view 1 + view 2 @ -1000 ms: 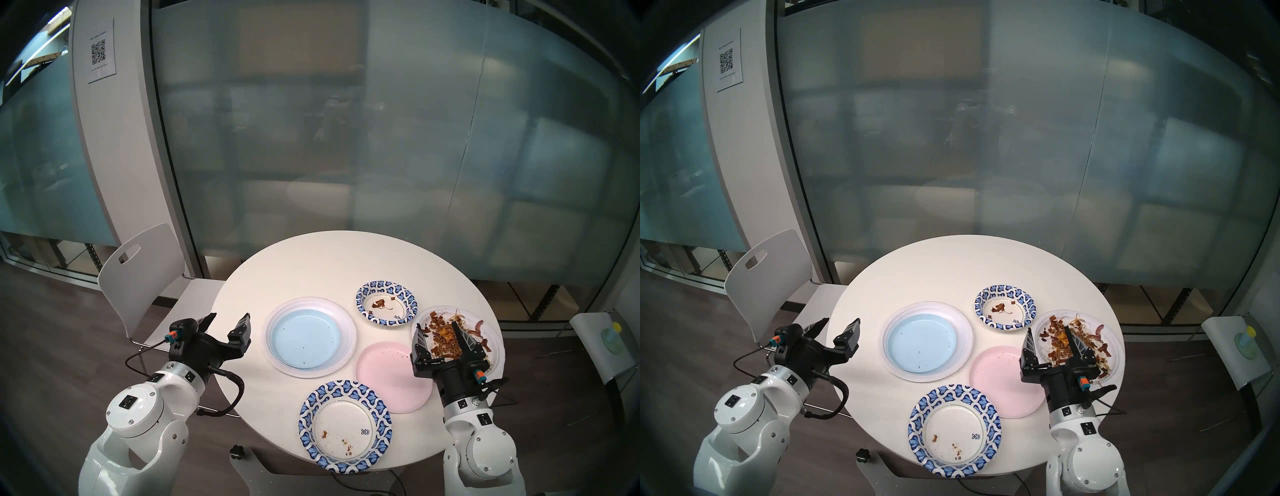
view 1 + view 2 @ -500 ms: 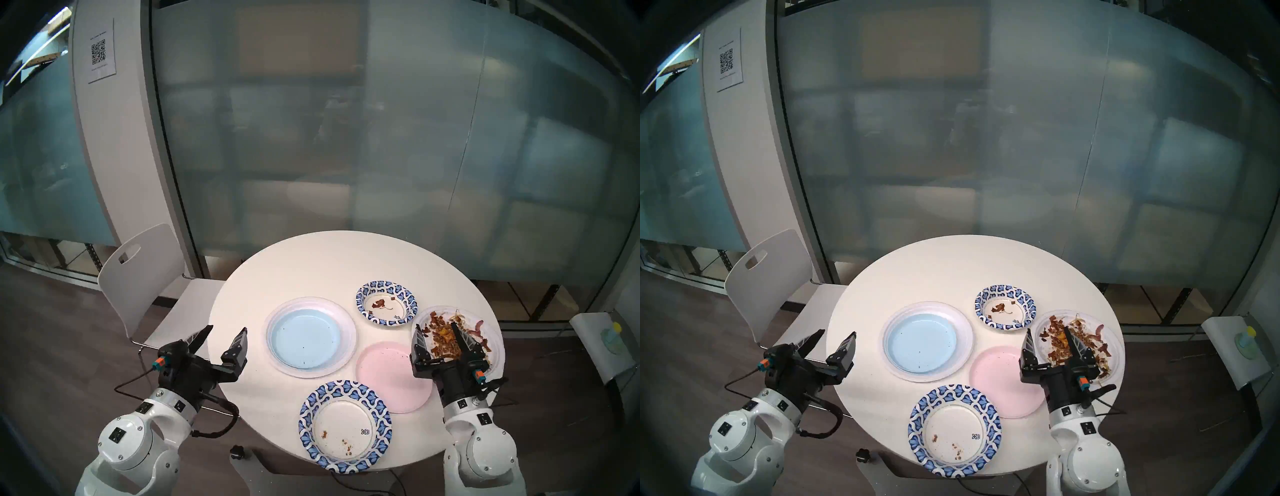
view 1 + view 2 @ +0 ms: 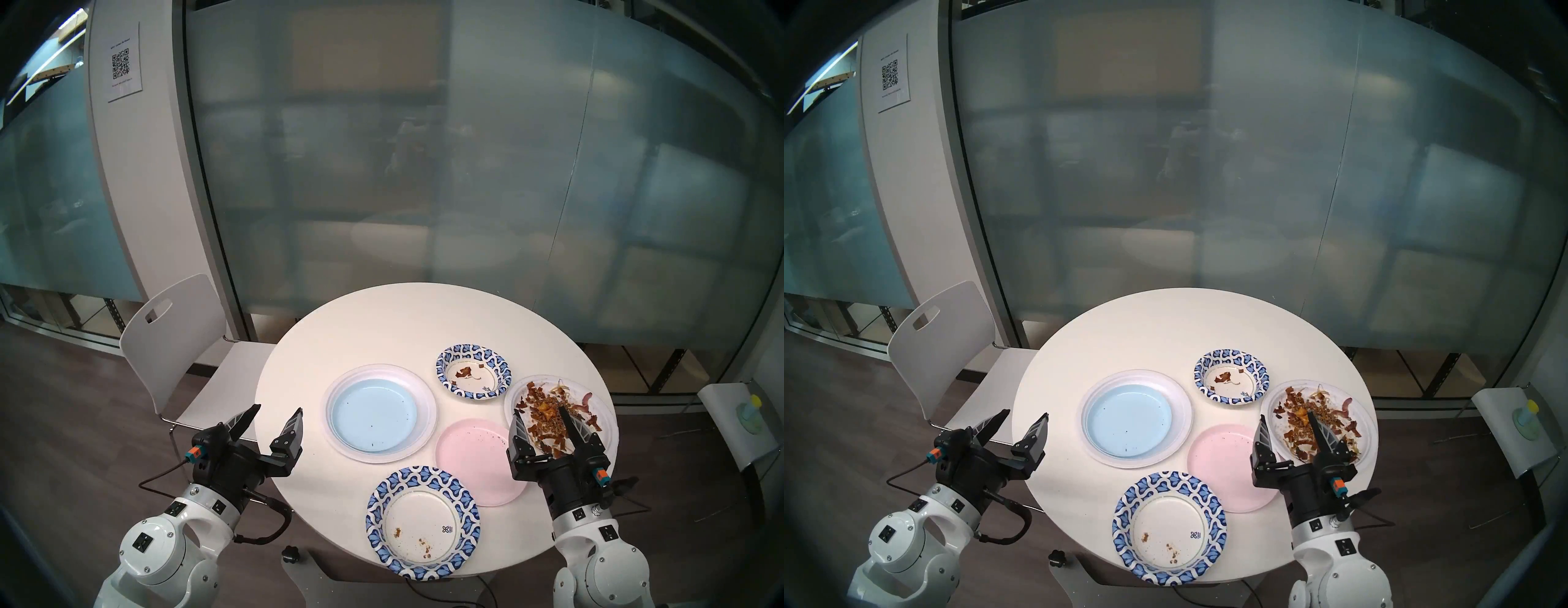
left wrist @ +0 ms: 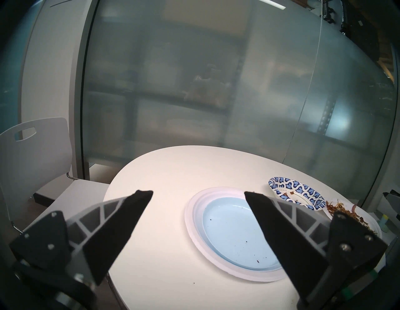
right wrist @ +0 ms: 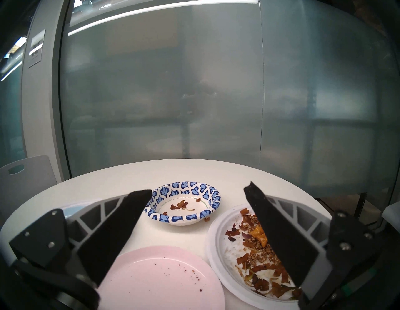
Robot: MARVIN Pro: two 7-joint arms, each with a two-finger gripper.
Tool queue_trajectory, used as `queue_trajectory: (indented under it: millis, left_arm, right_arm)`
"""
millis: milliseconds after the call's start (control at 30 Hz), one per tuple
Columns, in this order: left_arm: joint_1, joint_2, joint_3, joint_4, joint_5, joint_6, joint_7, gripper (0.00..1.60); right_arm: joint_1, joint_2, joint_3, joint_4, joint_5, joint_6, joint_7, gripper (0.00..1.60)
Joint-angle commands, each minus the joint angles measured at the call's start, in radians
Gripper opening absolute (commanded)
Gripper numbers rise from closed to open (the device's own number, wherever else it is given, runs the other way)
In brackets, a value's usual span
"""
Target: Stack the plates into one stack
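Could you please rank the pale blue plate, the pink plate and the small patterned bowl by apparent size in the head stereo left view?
1-2. pale blue plate and pink plate: look alike, so unranked
3. small patterned bowl: clearly smallest

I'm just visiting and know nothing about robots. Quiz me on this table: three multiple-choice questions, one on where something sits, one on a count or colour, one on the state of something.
1. Where does the pale blue plate sit?
A. Inside a large white plate
B. On the pink plate
C. On the chair

2. How many dishes have a blue-and-white patterned rim?
A. One
B. Two
C. Four

3. What state is the right end effector in?
A. Shut on a plate
B. Open, holding nothing
C. Out of sight

Answers:
1. A: a white plate's rim rings the blue one.
2. B: the small bowl and the near patterned plate.
3. B: its fingers stand spread above the white plate with food scraps, nothing between them.
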Motion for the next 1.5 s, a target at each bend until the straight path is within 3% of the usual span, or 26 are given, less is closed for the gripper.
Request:
queue_trajectory:
  millis: [0, 467, 767, 967, 1467]
  left_arm:
    - [-0.002, -0.004, -0.002, -0.021, -0.002, -0.013, -0.004, 1.6]
    - [-0.002, -0.012, -0.005, -0.021, 0.0, -0.012, -0.012, 1.6]
    - [-0.001, -0.018, -0.007, -0.021, 0.004, -0.013, -0.017, 1.6]
    - [-0.001, -0.022, -0.008, -0.021, 0.006, -0.012, -0.02, 1.6]
    - [-0.003, -0.03, -0.011, -0.02, 0.011, -0.009, -0.028, 1.6]
  right_arm:
    - [-0.117, -0.028, -0.021, -0.057, 0.012, -0.025, -0.002, 1.6]
    - [-0.284, -0.061, -0.042, -0.068, 0.039, -0.05, -0.055, 1.6]
    - [-0.375, -0.038, -0.085, -0.096, 0.063, -0.059, -0.109, 1.6]
    - [-0.364, -0.035, -0.084, -0.108, 0.065, 0.001, -0.121, 1.6]
    - [-0.185, 0.036, 0.022, -0.094, 0.112, 0.195, -0.077, 1.6]
